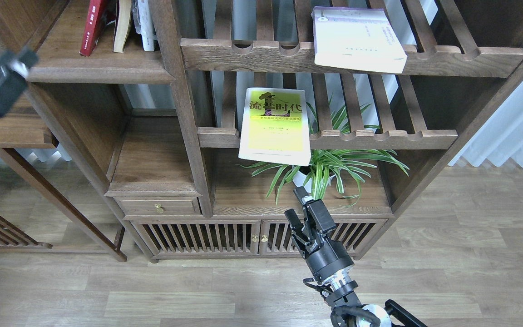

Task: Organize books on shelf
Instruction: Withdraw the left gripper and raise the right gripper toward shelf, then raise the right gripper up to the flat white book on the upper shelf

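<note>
Right gripper (298,205) points up toward the shelf unit, fingers apart, holding nothing. It sits just below the overhanging lower edge of the yellow-green book (276,125), not touching it. Left gripper (0,79) is at the far left edge, blurred and dark; cannot tell if its fingers are apart or together, nothing visibly held.

Yellow-green book lies flat on the lower slatted rack (379,136), its near edge hanging past the scalloped front rail. White book (354,38) lies flat on the upper slatted rack (447,59), also overhanging the front. Dark red book (92,25) stands already on the solid shelf (102,68) at top left, leaning against other volumes.

Step judged: left gripper moving at the far left, right gripper still. Two books are yet to be moved to the solid shelf.

Next move likely calls for rising to the overhanging edge, pinching it, then sliding the book out toward the robot.

Clearance: potted plant (329,168) is right behind and beside the gripper, leaves could snag. Upper rack limits lift height. The vertical post (177,104) stands between rack and solid shelf, so the carry must go out and around. There is open room on the solid shelf left of the dark red book.
</note>
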`<state>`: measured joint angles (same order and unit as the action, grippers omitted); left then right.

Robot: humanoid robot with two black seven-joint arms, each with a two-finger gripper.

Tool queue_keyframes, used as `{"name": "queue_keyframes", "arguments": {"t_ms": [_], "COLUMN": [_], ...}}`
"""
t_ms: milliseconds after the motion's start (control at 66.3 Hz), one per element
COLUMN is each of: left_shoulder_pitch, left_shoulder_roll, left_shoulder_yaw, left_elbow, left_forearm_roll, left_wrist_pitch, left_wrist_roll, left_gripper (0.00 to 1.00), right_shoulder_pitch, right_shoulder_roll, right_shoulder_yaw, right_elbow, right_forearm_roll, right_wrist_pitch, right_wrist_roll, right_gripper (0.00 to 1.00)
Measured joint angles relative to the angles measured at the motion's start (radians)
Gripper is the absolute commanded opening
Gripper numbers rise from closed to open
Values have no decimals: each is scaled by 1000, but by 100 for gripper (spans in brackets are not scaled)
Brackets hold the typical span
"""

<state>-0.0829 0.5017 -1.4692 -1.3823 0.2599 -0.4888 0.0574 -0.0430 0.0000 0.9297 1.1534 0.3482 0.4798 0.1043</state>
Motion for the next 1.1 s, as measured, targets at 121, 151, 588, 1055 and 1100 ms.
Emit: {"name": "queue_keyframes", "arguments": {"t_ms": [121, 151, 588, 1055, 1100], "left_shoulder_pitch": [80, 86, 122, 185, 184], "left_shoulder_roll": [-36, -37, -129, -157, -157], "left_shoulder_yaw": [-2, -5, -24, -26, -32], "left_elbow": [2, 2, 46, 111, 125], "left_forearm_roll": [2, 2, 1, 2, 2], "left_wrist_pitch": [0, 0, 0, 0, 0], "left_wrist_roll": [-1, -1, -12, 2, 2], "left_gripper": [79, 79, 99, 100, 100], "right_shoulder_pitch": [5, 5, -85, -91, -50], "right_shoulder_roll": [0, 0, -163, -189, -186], "right_shoulder_yaw": [10, 14, 133, 158, 168], "right_elbow": [19, 29, 363, 532, 531], "right_forearm_roll": [3, 4, 75, 73, 74], "right_wrist_pitch": [0, -1, -168, -308, -346], "right_wrist_roll": [-1, -2, -40, -40, -38], "right_gripper": [99, 99, 99, 99, 99]}}
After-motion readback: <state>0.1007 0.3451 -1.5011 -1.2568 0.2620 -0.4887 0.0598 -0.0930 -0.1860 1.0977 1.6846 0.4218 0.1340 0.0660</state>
